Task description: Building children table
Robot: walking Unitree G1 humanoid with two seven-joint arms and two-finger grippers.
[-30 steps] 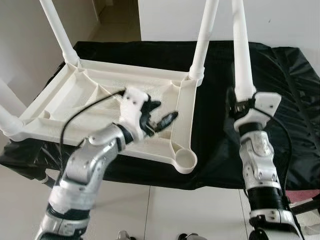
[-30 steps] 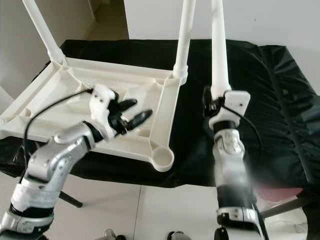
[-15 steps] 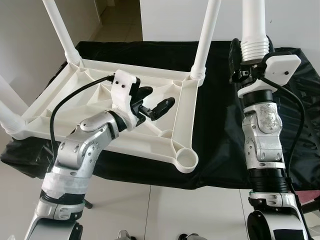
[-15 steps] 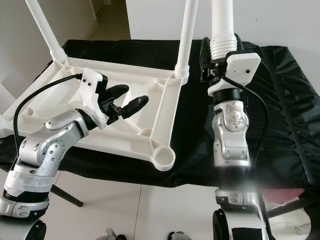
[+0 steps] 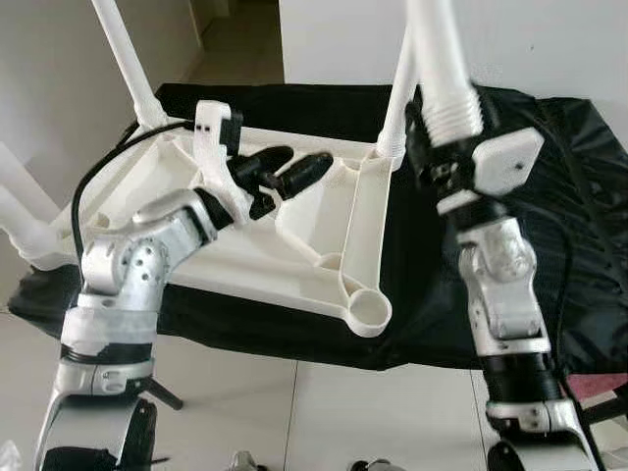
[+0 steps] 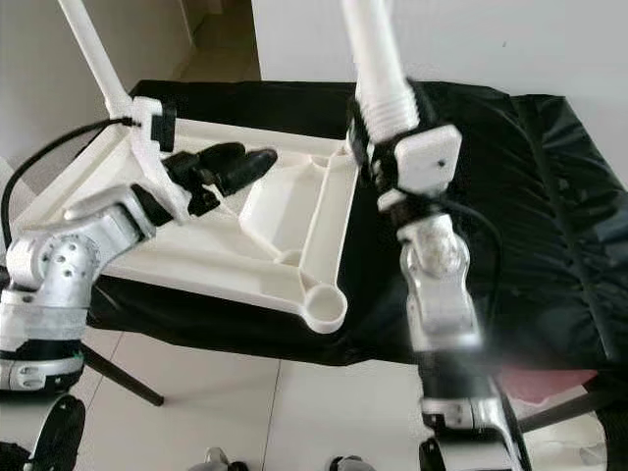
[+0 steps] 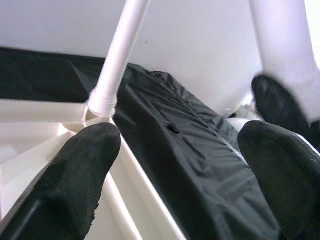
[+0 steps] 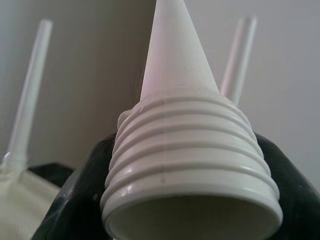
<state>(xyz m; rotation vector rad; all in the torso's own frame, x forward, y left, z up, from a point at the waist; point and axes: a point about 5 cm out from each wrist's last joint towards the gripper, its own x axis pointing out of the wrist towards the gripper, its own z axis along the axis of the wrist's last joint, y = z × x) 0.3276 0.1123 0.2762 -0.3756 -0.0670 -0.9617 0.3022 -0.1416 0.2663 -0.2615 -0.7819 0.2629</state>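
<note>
One loose white plastic table leg [image 6: 378, 69], tapered and ridged with screw threads at its thick end, stands upright in the right gripper [image 6: 388, 147], whose black fingers are pinched around the threaded collar, as the right wrist view confirms [image 8: 192, 160]. It looks hollow and light, stiff enough to keep its line, yet smooth and probably slippery; the ridged collar seems the surest place to hold, though a grip there may have to shift before the threads can enter a socket.

The upturned white plastic children's tabletop [image 5: 294, 245] lies on a black sheet [image 6: 530, 216] covering a stand. Legs already rise from its far left corner [image 5: 123, 59] and far right corner [image 5: 397, 98], and another shows at the near left corner [image 5: 20, 216]. The round socket [image 5: 366, 311] at the near right corner is open, so that is judged to be where the held leg belongs.

The left gripper [image 5: 285, 172] hovers over the middle of the tabletop's ribbed underside, fingers spread and holding nothing. The fitted far right leg stands close beside the held one and could be knocked. The light tabletop may slide on the slick sheet under twisting force, so steadying its rim looks wise.
</note>
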